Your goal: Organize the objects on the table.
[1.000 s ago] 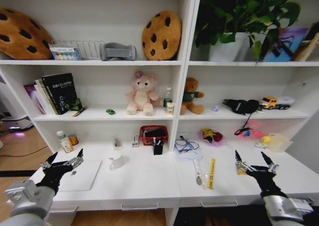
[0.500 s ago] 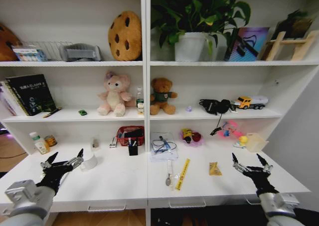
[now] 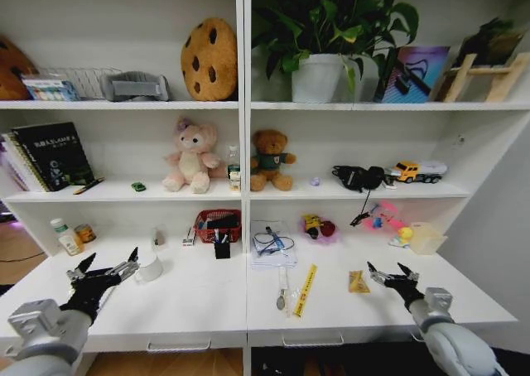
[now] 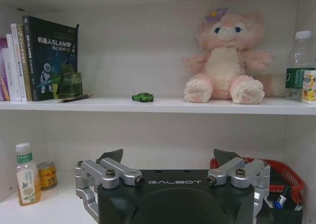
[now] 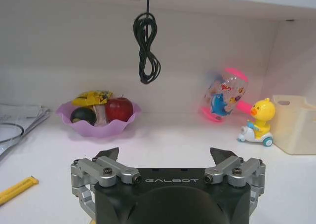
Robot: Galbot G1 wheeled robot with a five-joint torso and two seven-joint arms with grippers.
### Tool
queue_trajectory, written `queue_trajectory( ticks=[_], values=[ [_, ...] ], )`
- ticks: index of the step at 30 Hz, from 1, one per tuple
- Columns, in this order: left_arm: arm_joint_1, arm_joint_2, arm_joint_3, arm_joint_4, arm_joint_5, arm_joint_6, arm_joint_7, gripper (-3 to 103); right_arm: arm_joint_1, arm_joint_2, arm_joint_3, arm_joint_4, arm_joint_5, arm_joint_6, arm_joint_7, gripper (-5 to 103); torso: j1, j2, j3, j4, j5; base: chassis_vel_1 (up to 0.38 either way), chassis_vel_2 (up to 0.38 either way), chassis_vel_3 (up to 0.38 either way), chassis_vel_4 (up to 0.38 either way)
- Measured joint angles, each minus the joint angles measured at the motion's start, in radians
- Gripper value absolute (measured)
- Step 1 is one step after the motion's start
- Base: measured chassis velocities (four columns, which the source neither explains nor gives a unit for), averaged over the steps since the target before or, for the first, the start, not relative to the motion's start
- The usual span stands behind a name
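Head view is showing both arms hovering low over the desk (image 3: 199, 310), the left claw (image 3: 106, 270) and the right claw (image 3: 392, 273) each spread wide and carrying nothing, so the tidying is looking barely begun. Markers are standing in the black pen cup; fruit is sitting in the purple bowl (image 5: 98, 121); the tiny green toy (image 4: 142, 97) is resting on the shelf

The long white table (image 3: 199, 306) looks smooth and matt; the red basket (image 3: 217, 224) is plastic; the pink teddy (image 4: 226, 58) is fluffy plush.
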Motion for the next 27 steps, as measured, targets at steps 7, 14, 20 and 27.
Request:
queue_trajectory(
  ticks=[7,14,20,27],
  values=[
    [0.000,0.000,0.000,0.000,0.000,0.000,0.000,100,0.089,0.014,-0.118,-0.087,-0.051,0.039,-0.040,100,0.000,0.000,0.000,0.0004,-0.0002,0.000,0.000,0.000,0.000],
    [0.000,0.000,0.000,0.000,0.000,0.000,0.000,100,0.130,0.049,-0.163,-0.149,-0.078,0.043,-0.042,89,0.000,0.000,0.000,0.0004,0.0000,0.000,0.000,0.000,0.000],
    [0.000,0.000,0.000,0.000,0.000,0.000,0.000,100,0.133,0.057,-0.151,-0.175,-0.075,0.050,-0.052,62,0.000,0.000,0.000,0.0003,0.0000,0.000,0.000,0.000,0.000],
    [0.000,0.000,0.000,0.000,0.000,0.000,0.000,100,0.135,0.053,-0.150,-0.169,-0.070,0.050,-0.056,41,0.000,0.000,0.000,0.0003,-0.0001,0.000,0.000,0.000,0.000]
  ],
)
